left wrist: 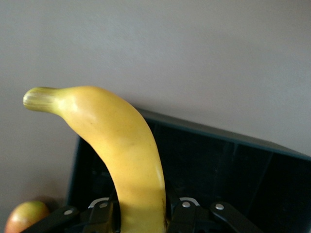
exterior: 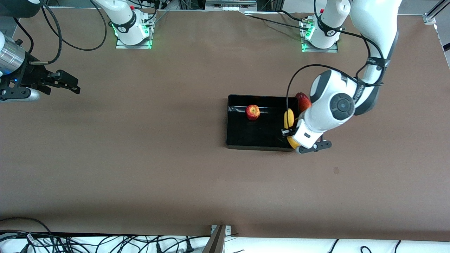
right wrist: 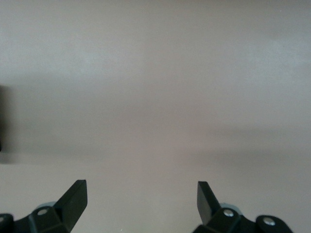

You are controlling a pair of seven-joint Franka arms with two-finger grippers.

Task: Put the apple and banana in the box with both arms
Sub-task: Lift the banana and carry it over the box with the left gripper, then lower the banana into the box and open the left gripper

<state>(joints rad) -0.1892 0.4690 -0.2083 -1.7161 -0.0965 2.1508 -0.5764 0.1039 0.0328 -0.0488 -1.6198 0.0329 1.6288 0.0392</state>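
Note:
The black box (exterior: 246, 135) sits on the brown table toward the left arm's end. The apple (exterior: 252, 112) lies inside it near the wall nearest the robots' bases. My left gripper (exterior: 290, 133) is shut on the yellow banana (exterior: 288, 118) and holds it over the box's wall at the left arm's end. In the left wrist view the banana (left wrist: 121, 145) rises between the fingers (left wrist: 104, 213), with the box (left wrist: 233, 165) below it. My right gripper (exterior: 74, 85) is open and empty over bare table at the right arm's end, where the arm waits; the right wrist view shows it open (right wrist: 142, 194).
A red fruit (exterior: 302, 101) lies on the table just outside the box at the left arm's end, partly hidden by the left arm; it also shows in the left wrist view (left wrist: 26, 216). Cables lie along the table's front edge.

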